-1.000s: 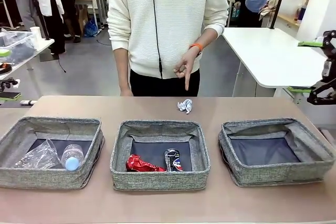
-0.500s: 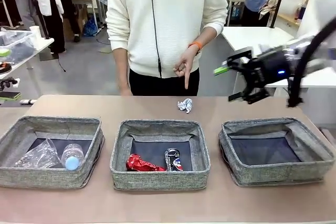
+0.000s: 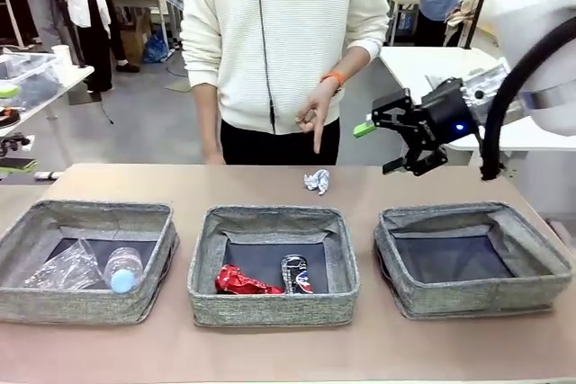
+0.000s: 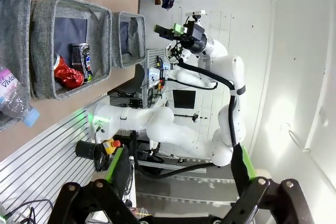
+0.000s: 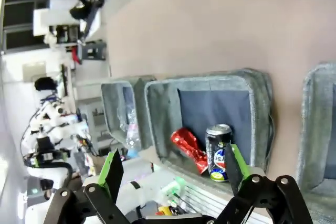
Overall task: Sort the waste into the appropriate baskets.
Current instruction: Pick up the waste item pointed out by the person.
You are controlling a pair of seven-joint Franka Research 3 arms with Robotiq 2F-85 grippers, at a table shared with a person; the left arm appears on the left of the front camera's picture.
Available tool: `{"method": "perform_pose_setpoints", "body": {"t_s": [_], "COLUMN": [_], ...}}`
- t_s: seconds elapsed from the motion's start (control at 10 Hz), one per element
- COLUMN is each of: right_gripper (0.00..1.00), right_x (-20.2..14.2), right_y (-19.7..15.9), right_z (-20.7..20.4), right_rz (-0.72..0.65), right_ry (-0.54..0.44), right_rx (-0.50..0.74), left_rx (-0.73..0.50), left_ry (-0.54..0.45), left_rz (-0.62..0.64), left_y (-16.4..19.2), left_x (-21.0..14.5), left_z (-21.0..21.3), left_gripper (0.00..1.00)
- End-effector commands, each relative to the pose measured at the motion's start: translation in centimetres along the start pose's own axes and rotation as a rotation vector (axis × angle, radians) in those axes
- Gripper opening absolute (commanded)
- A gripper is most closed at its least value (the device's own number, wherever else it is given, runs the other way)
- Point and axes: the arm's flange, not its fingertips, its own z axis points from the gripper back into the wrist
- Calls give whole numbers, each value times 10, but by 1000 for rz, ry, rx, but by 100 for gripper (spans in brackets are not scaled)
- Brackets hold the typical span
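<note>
Hovering above the table, right gripper [image 3: 394,144] spreads its jaws wide — near the paper wad [image 3: 317,182]; left gripper [image 4: 176,174] equally wide, empty.

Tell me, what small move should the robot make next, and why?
Probably the right tool, open and empty above the table, should travel left and down toward the crumpled white paper wad. It lies on the brown table beyond the middle grey woven basket, and the person's hand points down at it.
</note>
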Motion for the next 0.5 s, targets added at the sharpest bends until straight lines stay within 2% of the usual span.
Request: {"method": "perform_pose_setpoints", "body": {"t_s": [0.0, 0.2, 0.4], "right_gripper": [100, 100, 100], "right_x": [24, 79, 113], "right_y": [6, -4, -15], "right_z": [-28, -53, -80], "right_rz": [162, 249, 233], "right_ry": [43, 102, 98], "right_rx": [-116, -167, -282], "left_rx": [-9, -9, -9], "left_ry": [3, 3, 3], "left_rz": [-20, -20, -20], "left_y": [-1, -1, -1], "left_x": [-1, -1, -1], "left_z": [0, 0, 0], "left_gripper": [100, 100, 100]}}
